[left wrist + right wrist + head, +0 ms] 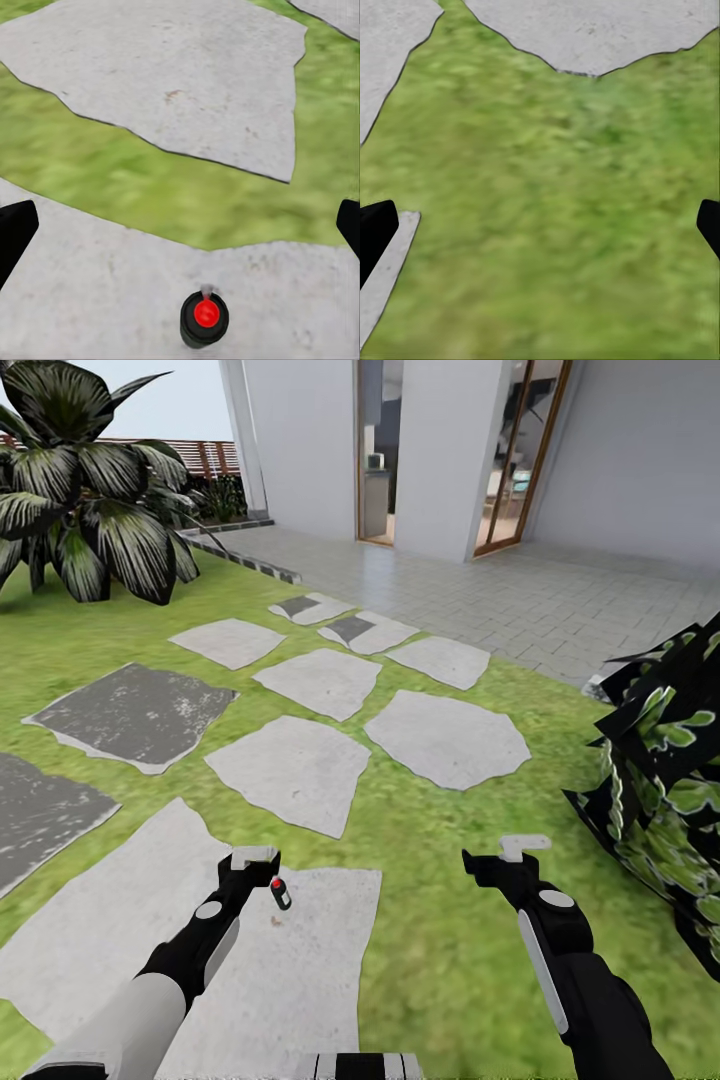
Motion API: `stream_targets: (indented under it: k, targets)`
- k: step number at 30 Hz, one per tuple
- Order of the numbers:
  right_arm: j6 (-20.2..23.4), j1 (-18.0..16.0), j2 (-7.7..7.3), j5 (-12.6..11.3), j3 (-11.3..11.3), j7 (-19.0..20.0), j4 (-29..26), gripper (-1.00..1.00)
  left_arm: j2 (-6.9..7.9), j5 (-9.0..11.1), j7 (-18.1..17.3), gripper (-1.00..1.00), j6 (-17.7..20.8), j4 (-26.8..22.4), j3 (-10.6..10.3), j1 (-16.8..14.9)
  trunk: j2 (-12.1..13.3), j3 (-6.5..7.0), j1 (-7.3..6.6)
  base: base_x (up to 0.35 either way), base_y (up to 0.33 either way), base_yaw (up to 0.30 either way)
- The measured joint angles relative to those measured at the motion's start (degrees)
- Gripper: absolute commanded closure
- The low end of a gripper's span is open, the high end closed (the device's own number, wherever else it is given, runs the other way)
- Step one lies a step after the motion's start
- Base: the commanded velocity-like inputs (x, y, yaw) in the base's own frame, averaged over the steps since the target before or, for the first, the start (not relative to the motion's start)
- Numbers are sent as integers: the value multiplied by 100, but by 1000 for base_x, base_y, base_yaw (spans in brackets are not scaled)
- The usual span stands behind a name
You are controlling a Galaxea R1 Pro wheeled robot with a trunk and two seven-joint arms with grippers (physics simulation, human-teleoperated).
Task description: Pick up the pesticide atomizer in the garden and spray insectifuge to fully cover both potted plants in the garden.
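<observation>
The pesticide atomizer [280, 893] stands upright on a pale stone slab [300, 970]. It is a small dark bottle with a white patch and a red spot on top. My left gripper [255, 857] hangs open just left of it, not touching. In the left wrist view the pesticide atomizer [203, 319] sits below the open left gripper [180, 232], seen from above. My right gripper [520, 847] is open over grass [547, 195] and holds nothing. The right gripper [540, 232] also reads as open in its wrist view. The potted plants are in view.
Irregular stepping stones [290, 770] cross the lawn toward a paved terrace [520, 600] and the house doors [378, 455]. A big striped plant [85, 490] stands at the far left. A dark bush with green-patched leaves [665, 780] crowds the right side, close to my right arm.
</observation>
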Motion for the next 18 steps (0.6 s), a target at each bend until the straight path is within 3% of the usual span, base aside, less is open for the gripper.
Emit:
stream_targets:
  k: [3,10,13,18]
  targets:
    - [0,0,0,0,0,-1,0,-100,0,0,0,-100,0,-1,2,0,-120,-81,66,0,0,0]
    - [0,0,0,0,0,0,0,-100,0,0,3,-100,-4,-1,4,0,-131,-300,85,0,0,0]
    - [0,0,0,0,0,-2,0,-100,0,-5,5,-100,-178,-2,-6,0,-135,-390,92,0,0,0]
    - [0,0,0,0,0,0,0,-100,0,-8,7,-100,-369,-2,-21,1,-136,-400,92,0,0,0]
